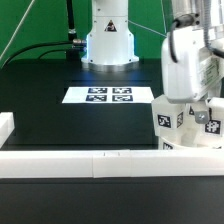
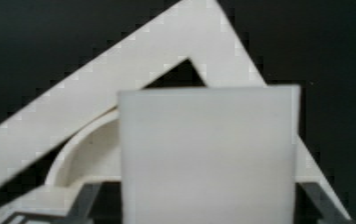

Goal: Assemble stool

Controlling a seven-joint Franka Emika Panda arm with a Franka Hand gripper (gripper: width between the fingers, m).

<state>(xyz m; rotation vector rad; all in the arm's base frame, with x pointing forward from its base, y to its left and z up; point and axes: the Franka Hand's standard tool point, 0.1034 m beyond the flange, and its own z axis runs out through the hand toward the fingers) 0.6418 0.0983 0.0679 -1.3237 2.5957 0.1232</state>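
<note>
In the exterior view my gripper hangs over the stool parts at the exterior view's right, by the front rail. The round white seat lies there. Tagged white legs stand on it, one on the left and one on the right. In the wrist view a white stool leg fills the space between my fingers, which press on both its sides. The gripper is shut on this leg. The curved edge of the seat shows behind it.
The marker board lies in the middle of the black table before the arm's base. Long white border rails run along the front and the left. In the wrist view the rails meet in a corner beyond the leg.
</note>
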